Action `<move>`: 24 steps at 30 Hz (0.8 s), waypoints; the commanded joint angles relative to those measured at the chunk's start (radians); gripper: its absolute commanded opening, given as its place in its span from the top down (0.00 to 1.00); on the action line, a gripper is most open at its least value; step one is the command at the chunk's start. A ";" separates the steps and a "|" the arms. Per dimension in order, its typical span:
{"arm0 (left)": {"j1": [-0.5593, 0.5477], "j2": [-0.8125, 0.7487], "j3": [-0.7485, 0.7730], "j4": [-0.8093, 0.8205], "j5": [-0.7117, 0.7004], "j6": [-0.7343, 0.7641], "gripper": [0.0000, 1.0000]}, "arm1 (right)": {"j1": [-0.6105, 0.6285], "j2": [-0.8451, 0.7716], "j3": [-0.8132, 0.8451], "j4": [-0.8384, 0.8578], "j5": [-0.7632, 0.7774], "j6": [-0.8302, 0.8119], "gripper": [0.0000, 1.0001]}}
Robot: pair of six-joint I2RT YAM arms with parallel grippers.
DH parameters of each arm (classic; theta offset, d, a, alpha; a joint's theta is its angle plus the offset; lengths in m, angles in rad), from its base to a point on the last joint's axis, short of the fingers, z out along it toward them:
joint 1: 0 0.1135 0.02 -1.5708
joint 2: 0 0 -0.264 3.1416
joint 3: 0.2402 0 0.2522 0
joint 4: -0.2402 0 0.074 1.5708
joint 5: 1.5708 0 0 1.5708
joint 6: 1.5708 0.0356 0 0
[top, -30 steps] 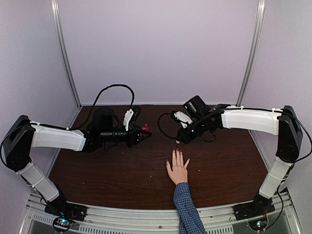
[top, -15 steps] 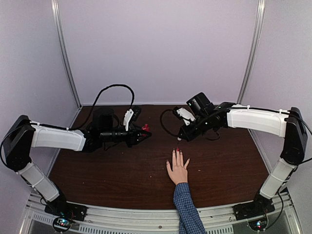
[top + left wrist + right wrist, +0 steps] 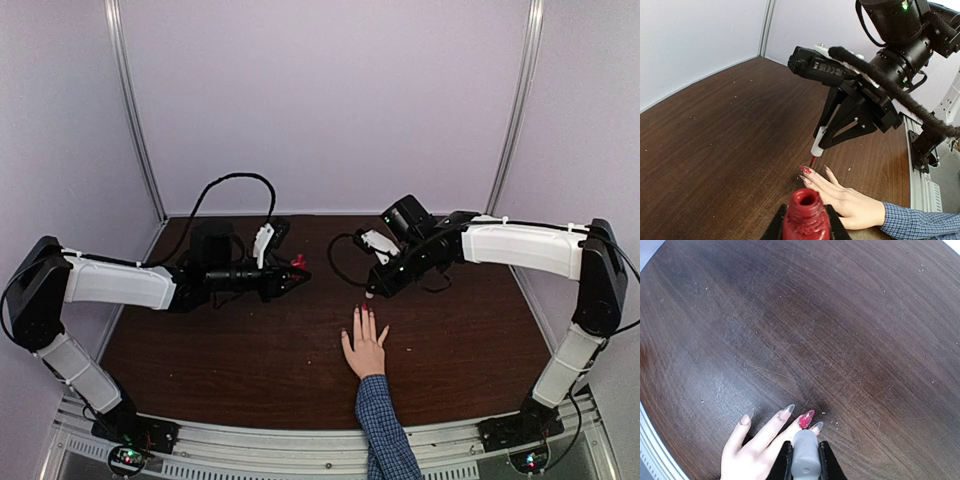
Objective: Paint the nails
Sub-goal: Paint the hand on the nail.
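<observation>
A light-skinned hand [image 3: 365, 348] in a blue checked sleeve lies flat on the dark wooden table [image 3: 200, 340]. One of the nails [image 3: 806, 418] is painted red, also clear in the left wrist view [image 3: 806, 170]. The nails beside it [image 3: 787, 411] are bare. My right gripper [image 3: 805, 456] is shut on the white brush cap [image 3: 804, 460]. Its red brush tip [image 3: 812, 161] hangs just above the red nail. My left gripper [image 3: 805, 227] is shut on the open red polish bottle [image 3: 805, 215], held left of the hand and above the table [image 3: 297, 264].
Pale walls close off the back and sides of the table. A black cable [image 3: 340, 262] loops behind the right gripper. Metal rails [image 3: 300, 445] run along the near edge by the arm bases.
The right gripper lifted the brush away from the fingertips, then came back down close to them. The left arm, the bottle and the hand stayed still.
</observation>
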 commanded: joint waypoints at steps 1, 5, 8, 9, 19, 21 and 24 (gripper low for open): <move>0.007 -0.014 0.007 0.048 0.004 0.014 1.00 | -0.001 0.019 0.024 -0.007 -0.010 -0.012 1.00; 0.006 -0.014 0.005 0.049 0.004 0.014 1.00 | -0.001 0.023 0.023 -0.005 -0.008 -0.013 1.00; 0.006 -0.013 0.002 0.052 0.003 0.012 1.00 | -0.001 0.027 0.022 0.000 -0.005 -0.015 1.00; 0.007 -0.014 0.002 0.052 0.003 0.013 1.00 | -0.002 0.029 0.024 0.001 -0.005 -0.015 1.00; 0.007 -0.018 -0.007 0.057 -0.001 0.015 1.00 | -0.001 0.034 0.025 0.012 0.002 -0.010 1.00; 0.006 -0.018 -0.008 0.058 -0.002 0.014 1.00 | -0.001 0.033 0.026 0.015 0.001 -0.009 1.00; 0.006 -0.019 -0.010 0.059 -0.002 0.015 1.00 | -0.001 0.031 0.027 0.021 0.000 -0.007 1.00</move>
